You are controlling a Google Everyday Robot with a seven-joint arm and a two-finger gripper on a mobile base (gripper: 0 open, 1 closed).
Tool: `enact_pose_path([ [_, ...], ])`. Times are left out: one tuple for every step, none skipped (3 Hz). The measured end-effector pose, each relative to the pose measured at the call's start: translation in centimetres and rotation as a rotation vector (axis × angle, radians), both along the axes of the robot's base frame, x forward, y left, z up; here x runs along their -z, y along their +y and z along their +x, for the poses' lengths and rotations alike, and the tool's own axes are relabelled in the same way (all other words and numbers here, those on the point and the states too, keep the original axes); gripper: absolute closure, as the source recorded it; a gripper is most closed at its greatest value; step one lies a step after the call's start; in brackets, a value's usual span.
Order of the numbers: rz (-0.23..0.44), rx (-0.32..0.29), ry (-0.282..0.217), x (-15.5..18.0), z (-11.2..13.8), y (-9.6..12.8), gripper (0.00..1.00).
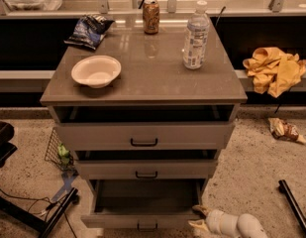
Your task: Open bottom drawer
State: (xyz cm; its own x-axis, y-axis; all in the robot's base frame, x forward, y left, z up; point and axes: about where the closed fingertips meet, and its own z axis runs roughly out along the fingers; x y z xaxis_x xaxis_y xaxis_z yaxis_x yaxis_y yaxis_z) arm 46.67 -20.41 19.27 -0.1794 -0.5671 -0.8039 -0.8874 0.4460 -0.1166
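The bottom drawer (142, 218) is the lowest of three grey drawers. It stands pulled far out, its plain grey inside (147, 196) showing and its small black handle (146, 226) at the frame's lower edge. My gripper (198, 218) is low at the drawer's right front corner, on a white arm that enters from the bottom right. Its pale fingers (199, 210) point left toward the drawer's right side.
The middle drawer (145, 169) and top drawer (142, 135) are each slightly out. On the cabinet top (152, 73) stand a white bowl (95, 71), a chip bag (88, 29), a can (151, 16) and a water bottle (195, 36). A yellow cloth (274, 69) lies to the right; a black stand (24, 209) to the left.
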Motion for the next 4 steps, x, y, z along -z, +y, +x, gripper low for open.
enact_pose_path([
  [0.003,-0.003,0.001,0.1,0.0,0.3,0.75],
  [-0.030,0.021,-0.004,-0.4,-1.6,0.1,0.98],
  [-0.099,0.081,-0.014,-1.2,-3.3,-2.7,1.00],
  [-0.099,0.081,-0.014,-1.2,-3.3,-2.7,1.00],
])
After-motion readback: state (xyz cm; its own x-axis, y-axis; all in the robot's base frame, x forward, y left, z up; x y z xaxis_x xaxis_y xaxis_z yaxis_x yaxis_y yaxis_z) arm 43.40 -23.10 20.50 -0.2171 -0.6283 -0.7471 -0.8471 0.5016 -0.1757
